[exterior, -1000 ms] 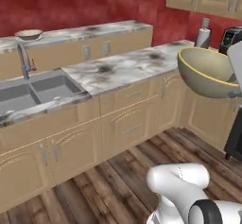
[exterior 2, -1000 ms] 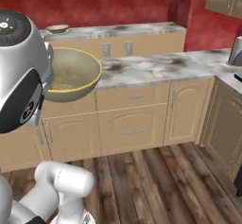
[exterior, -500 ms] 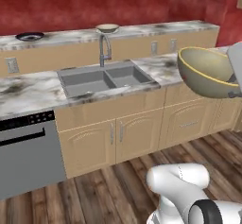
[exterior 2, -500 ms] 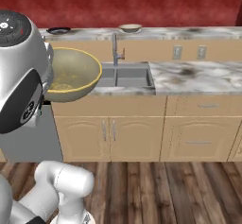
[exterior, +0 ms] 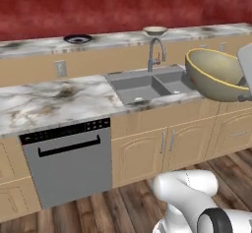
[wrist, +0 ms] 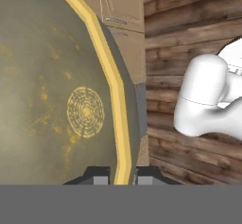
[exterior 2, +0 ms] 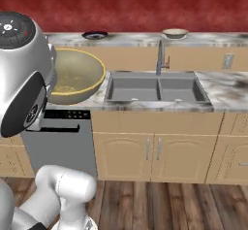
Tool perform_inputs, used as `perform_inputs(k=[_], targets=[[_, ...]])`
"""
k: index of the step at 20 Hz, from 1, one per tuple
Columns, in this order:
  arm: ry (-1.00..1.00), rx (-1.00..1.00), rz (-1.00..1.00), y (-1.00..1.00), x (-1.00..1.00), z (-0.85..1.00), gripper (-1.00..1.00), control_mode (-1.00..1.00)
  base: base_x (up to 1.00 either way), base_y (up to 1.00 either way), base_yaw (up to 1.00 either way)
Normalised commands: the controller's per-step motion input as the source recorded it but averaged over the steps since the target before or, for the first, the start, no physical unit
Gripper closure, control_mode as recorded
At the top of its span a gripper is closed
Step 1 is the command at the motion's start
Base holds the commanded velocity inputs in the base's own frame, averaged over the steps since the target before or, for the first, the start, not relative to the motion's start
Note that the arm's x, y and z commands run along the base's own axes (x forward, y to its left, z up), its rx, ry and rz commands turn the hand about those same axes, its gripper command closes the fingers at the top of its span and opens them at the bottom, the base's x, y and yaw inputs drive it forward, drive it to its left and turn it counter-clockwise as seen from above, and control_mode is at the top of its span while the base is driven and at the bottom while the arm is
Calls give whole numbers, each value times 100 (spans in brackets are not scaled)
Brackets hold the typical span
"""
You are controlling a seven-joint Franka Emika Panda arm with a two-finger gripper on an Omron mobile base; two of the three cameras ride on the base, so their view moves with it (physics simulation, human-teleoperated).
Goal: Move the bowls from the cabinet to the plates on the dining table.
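We are carrying the deeper olive bowl (exterior: 216, 74), and our gripper (wrist: 122, 176) is pressed together on its yellowish rim, one finger inside the bowl and one outside, as the hand view makes plain. Taking the double sink (exterior 2: 157, 88) as our landmark, the held bowl hangs in the air on our side of the counter, level with the sink's near edge and off to one end of it, tipped a little, its open mouth still facing mostly up. Beyond the sink, across the faucet (exterior 2: 162, 58), runs the marble-topped dining table (exterior: 118, 38). On it, straight behind the faucet, the shallow cream bowl (exterior 2: 175, 32) is seated already, though we cannot make out the plate beneath it at this size. Further along the same top, away from the sink and above the dishwasher (exterior: 69, 160), lies the dark plate (exterior 2: 95, 35), bare. That plate is what we judge the coming move turns on: it lies beyond the held bowl, farther from us and higher, across the whole depth of the sink counter. We would need to close that gap and bring the bowl back to level before lowering it onto the plate.
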Motion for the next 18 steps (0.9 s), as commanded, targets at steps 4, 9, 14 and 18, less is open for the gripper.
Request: perform_inputs(k=[4, 9, 14, 18], targets=[[0, 0, 0, 0, 0, 0, 100, 100, 15, 100, 0], [0, 0, 0, 0, 0, 0, 100, 100, 0, 100, 0], [0, 0, 0, 0, 0, 0, 100, 100, 1, 100, 1], [0, 0, 0, 0, 0, 0, 100, 100, 14, 100, 3]])
